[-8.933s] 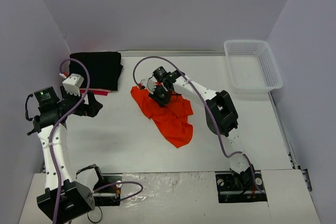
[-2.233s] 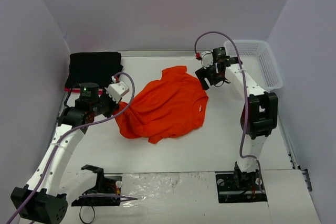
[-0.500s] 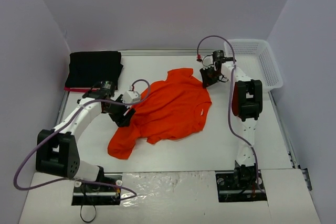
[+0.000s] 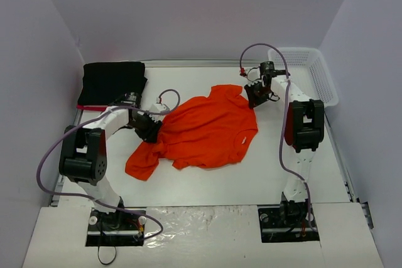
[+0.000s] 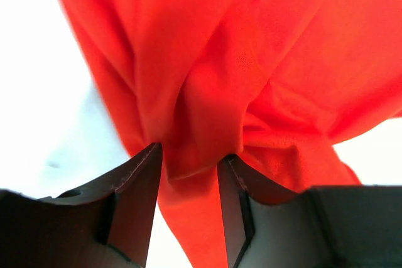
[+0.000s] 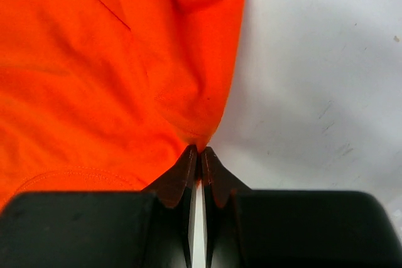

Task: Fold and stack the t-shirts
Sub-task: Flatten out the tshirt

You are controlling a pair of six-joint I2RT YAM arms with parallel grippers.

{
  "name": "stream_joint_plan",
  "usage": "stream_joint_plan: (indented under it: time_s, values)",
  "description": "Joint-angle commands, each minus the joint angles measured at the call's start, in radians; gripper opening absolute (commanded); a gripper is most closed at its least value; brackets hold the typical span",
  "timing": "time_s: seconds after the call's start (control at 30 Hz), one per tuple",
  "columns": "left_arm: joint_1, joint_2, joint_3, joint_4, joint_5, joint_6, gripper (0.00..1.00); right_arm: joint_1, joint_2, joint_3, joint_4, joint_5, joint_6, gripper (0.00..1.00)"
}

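The bright orange t-shirt (image 4: 204, 131) lies spread and rumpled mid-table. My left gripper (image 4: 152, 131) sits at its left side, and the left wrist view shows a gathered bunch of orange cloth (image 5: 207, 111) filling the gap between the fingers of that gripper (image 5: 190, 155). My right gripper (image 4: 254, 100) is at the shirt's far right corner. The right wrist view has this gripper (image 6: 200, 152) shut, nipping the tip of the orange hem (image 6: 198, 136). The black t-shirt (image 4: 113, 83) lies folded at the back left, and a pink-red t-shirt edge (image 4: 86, 106) peeks from under it.
A white mesh basket (image 4: 308, 76) stands at the back right, close to the right arm. Grey walls close the table on three sides. Purple cables loop above both arms. Bare white tabletop (image 4: 282, 174) lies in front of the shirt.
My left gripper has moved in toward the shirt's left side and closed on a bunch of it. The right gripper has shut on the far corner, and the shirt has shifted slightly right.
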State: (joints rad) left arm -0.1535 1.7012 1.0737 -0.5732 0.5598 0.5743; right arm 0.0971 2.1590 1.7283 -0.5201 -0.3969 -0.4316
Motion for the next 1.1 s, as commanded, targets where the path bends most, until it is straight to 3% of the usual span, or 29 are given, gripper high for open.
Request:
stream_joint_plan:
  time_s: [0.0,0.33,0.43,0.63,0.67,0.7,0.73,0.93,1.07]
  values:
    - [0.035,-0.020,0.086,0.039,0.130,-0.007,0.39,-0.002,-0.060,-0.041,-0.034,0.026,-0.022,0.00]
    - [0.054,0.109,0.173,-0.076,0.200,0.071,0.41,-0.002,-0.073,-0.075,-0.032,0.029,-0.025,0.00]
    - [0.055,0.132,0.155,-0.096,0.189,0.099,0.30,-0.002,-0.082,-0.073,-0.032,0.035,-0.024,0.00]
    - [0.054,0.129,0.115,-0.122,0.169,0.142,0.31,-0.002,-0.105,-0.081,-0.034,0.046,-0.029,0.00]
    - [0.055,0.127,0.114,-0.131,0.175,0.145,0.26,-0.002,-0.110,-0.085,-0.034,0.047,-0.029,0.00]
    - [0.054,0.121,0.114,-0.145,0.183,0.151,0.08,-0.002,-0.113,-0.087,-0.032,0.049,-0.030,0.00]
    - [0.055,0.118,0.114,-0.152,0.189,0.153,0.03,-0.002,-0.119,-0.088,-0.034,0.050,-0.030,0.00]
    - [0.057,0.060,0.150,-0.185,0.152,0.125,0.02,-0.002,-0.168,-0.102,-0.034,0.056,-0.026,0.00]
    - [0.074,-0.090,0.209,-0.163,0.068,0.059,0.02,-0.004,-0.231,-0.107,-0.034,0.084,-0.024,0.00]
